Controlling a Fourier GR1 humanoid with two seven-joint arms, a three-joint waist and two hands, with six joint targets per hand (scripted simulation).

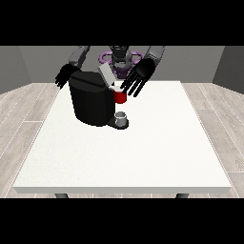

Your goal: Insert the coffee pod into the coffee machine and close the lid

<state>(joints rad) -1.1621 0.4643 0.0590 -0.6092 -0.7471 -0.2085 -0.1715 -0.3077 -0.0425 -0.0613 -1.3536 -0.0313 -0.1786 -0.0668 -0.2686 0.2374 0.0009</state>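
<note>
Front view, left to right: a hand point(63, 76) with fingers relaxed hangs behind the black coffee machine point(90, 102), whose lid point(106, 74) stands raised for loading. A grey cup sits at its base. The other hand point(138, 76), fingers spread, hovers over a red thing at the machine point(120, 97).

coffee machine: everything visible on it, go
The coffee machine is a black, matte, boxy body standing upright on the white table, towards the far edge and left of centre. A light grey lid is tilted up, open. A red thing at the machine sits beside its top; a small grey thing stands on its low base. The robot hand at the view's right hovers with fingers spread beside the lid.
</note>
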